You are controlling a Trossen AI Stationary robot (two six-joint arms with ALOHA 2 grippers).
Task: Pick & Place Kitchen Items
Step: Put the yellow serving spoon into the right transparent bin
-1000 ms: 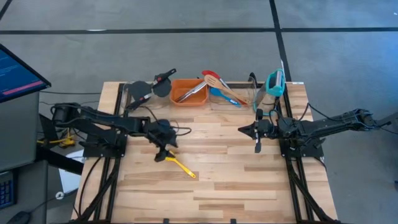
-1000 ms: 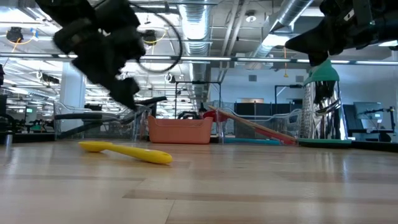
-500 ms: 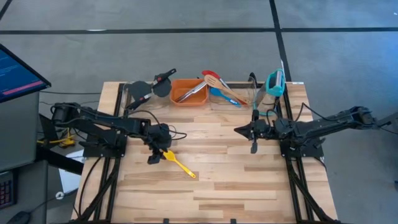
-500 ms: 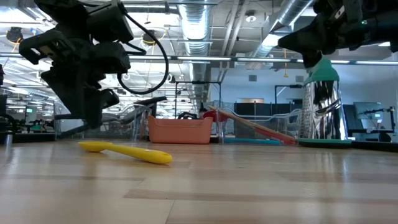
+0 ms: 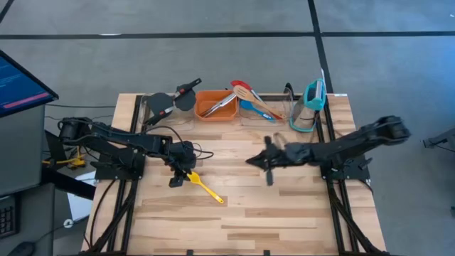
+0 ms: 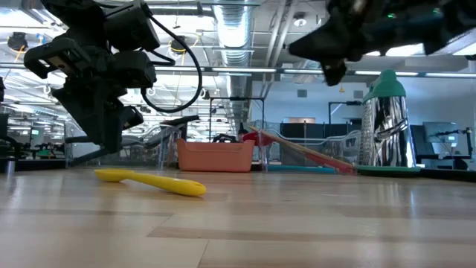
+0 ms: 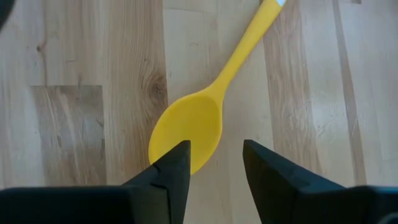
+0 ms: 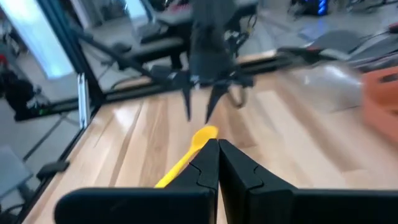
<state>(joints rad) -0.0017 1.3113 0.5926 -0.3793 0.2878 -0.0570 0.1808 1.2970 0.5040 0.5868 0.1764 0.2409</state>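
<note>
A yellow spoon (image 5: 205, 187) lies flat on the wooden table (image 5: 284, 213), left of centre, with its bowl (image 7: 186, 132) toward the left arm. My left gripper (image 7: 214, 155) is open and points down just above the bowl, one finger over it and the other off to its side. In the low view it (image 6: 111, 143) stands clear above the spoon (image 6: 152, 181). My right gripper (image 5: 250, 161) is shut and empty, held high over the table's middle and pointing toward the spoon (image 8: 186, 155).
At the far edge stand an orange bin (image 5: 217, 104) with metal tongs, a clear bin with black spatulas (image 5: 170, 99), another with red, wooden and blue utensils (image 5: 250, 102), and a teal item (image 5: 313, 96). Bare wood lies along the near side.
My right gripper has swung from the table's right side toward its middle and the yellow spoon, staying shut. My left gripper has shifted slightly toward the left edge and tipped from slanted to pointing down over the spoon's bowl. The spoon has not moved.
</note>
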